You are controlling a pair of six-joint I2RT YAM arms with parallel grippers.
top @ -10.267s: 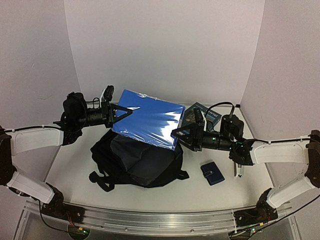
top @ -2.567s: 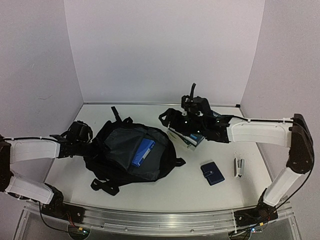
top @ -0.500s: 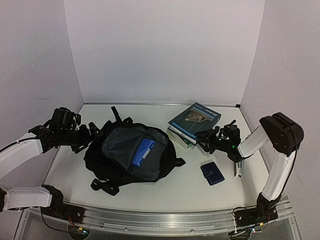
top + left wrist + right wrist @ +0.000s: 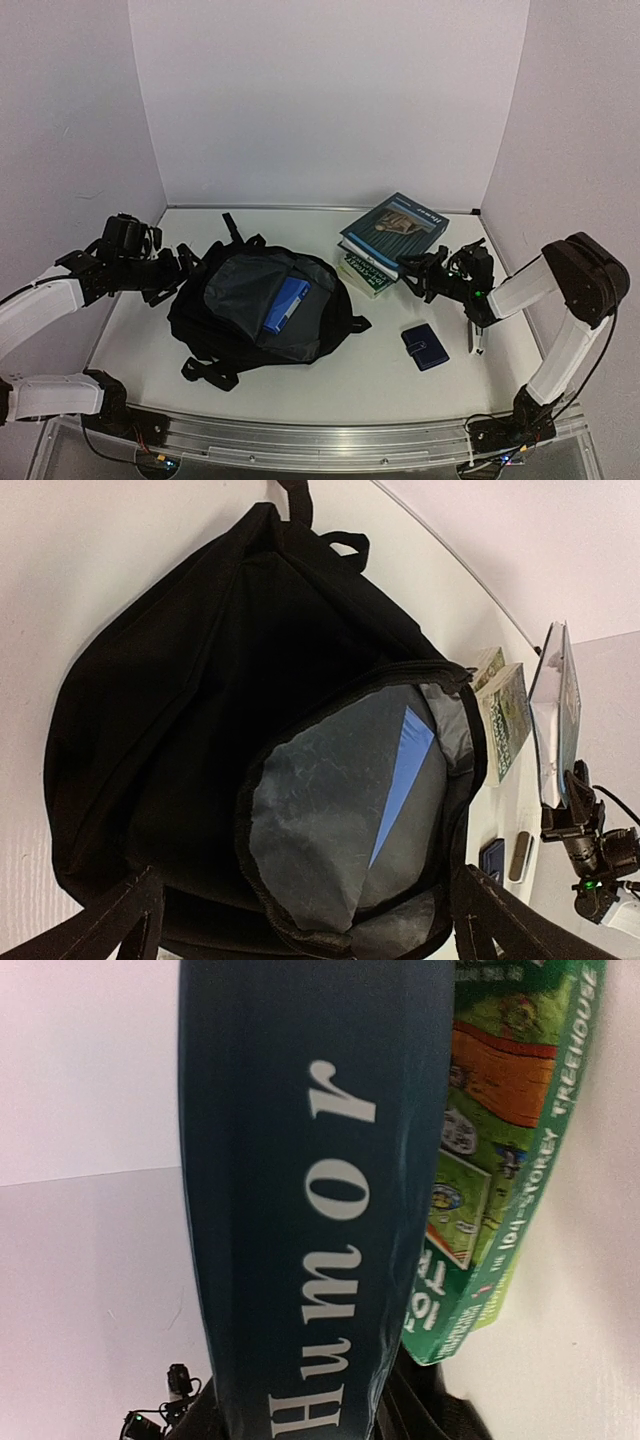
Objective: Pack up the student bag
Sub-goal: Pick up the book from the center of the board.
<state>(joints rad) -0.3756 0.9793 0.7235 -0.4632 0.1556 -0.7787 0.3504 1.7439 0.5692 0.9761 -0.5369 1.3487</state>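
The student bag (image 4: 260, 310) lies open mid-table, black with grey lining (image 4: 340, 810), and a blue folder (image 4: 288, 303) sticks out of its mouth. My left gripper (image 4: 186, 263) hovers open just off the bag's left side, holding nothing; in the left wrist view its fingers (image 4: 130, 920) frame the bag's opening. My right gripper (image 4: 412, 270) is shut on the near right edge of a dark-blue book (image 4: 395, 228) titled "Humor" (image 4: 310, 1190), lifted at a tilt off a green book (image 4: 362, 272).
A small dark-blue wallet (image 4: 425, 346) lies right of the bag, and a stapler (image 4: 478, 335) sits near the right arm. The green book (image 4: 500, 1140) rests against the bag's right rim. White walls close in the back and sides.
The right gripper has closed on the dark-blue book's edge and raised it off the stack. The left arm has moved down and aside, and its gripper has opened.
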